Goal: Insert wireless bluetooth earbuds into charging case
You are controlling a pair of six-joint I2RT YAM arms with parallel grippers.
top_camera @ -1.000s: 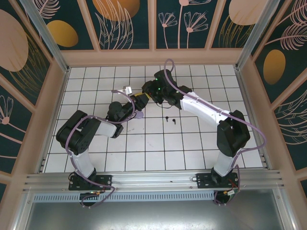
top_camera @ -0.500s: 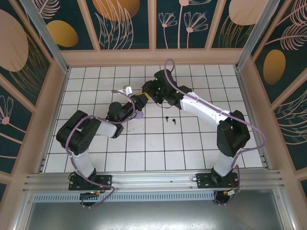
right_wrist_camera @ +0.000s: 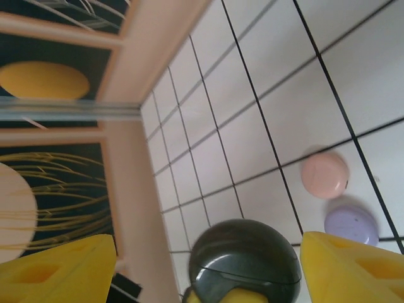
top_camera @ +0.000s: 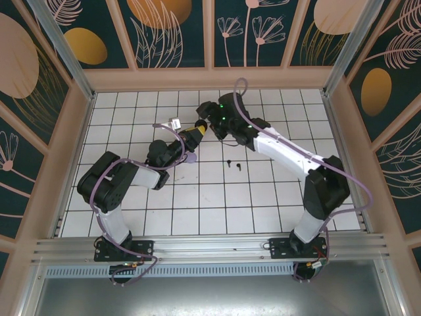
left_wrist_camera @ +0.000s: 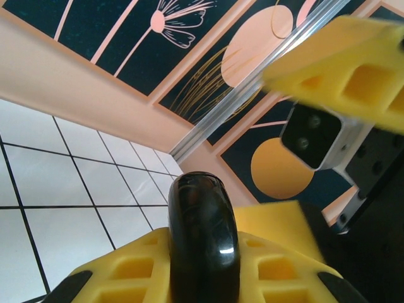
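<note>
The table (top_camera: 250, 210) is covered with white tiles with thin black lines. Around it stand walls (top_camera: 171, 33) with dark panels, painted with pale flowers and orange circles. From above we see both arms reaching into the far half of the table, where their yellow tips come together a little left of the middle.

The left gripper (top_camera: 193, 136) is pressed together on a black case (left_wrist_camera: 202, 240). In its wrist camera we see this round, shiny case edge-on, pinched between the two yellow fingers (left_wrist_camera: 278, 221) and held up above the tiles.

The right gripper (top_camera: 205, 125) faces it from the opposite side. In the right wrist camera its own fingers (right_wrist_camera: 57, 268) are spread wide with the black case between them. One finger is clearly apart from the case; for the other one we cannot tell whether it touches.

Two black earbuds (top_camera: 237, 167) lie on the table close to its middle, just beside each other and apart from both grippers. A lilac case (top_camera: 189, 158) lies closed on the tiles just beside the left arm. In the right wrist camera a pink case (right_wrist_camera: 324, 175), also closed, lies just beside it without touching.
</note>
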